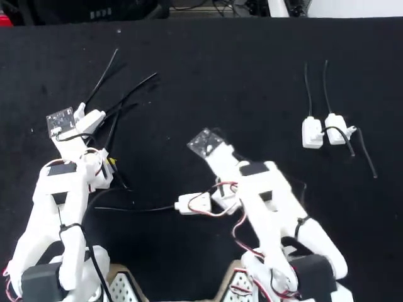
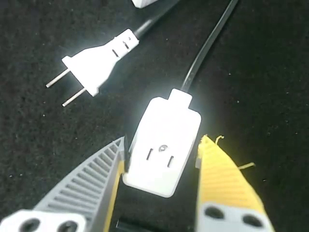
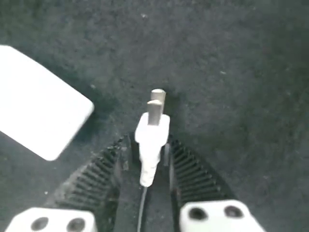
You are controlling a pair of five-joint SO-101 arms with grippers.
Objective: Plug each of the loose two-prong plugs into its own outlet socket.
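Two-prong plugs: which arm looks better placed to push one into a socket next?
Probably the right. The right gripper is shut on a two-prong plug, prongs pointing outward, with a white block close by. The left gripper is open around an outlet socket; the loose plug lies apart from it.

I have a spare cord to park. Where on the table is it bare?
Bare: the far middle of the table, between the black cables at the left and the two white connectors at the right; also the near right corner. Crowded: between the left arm and the right arm, where a white socket and its cable lie.
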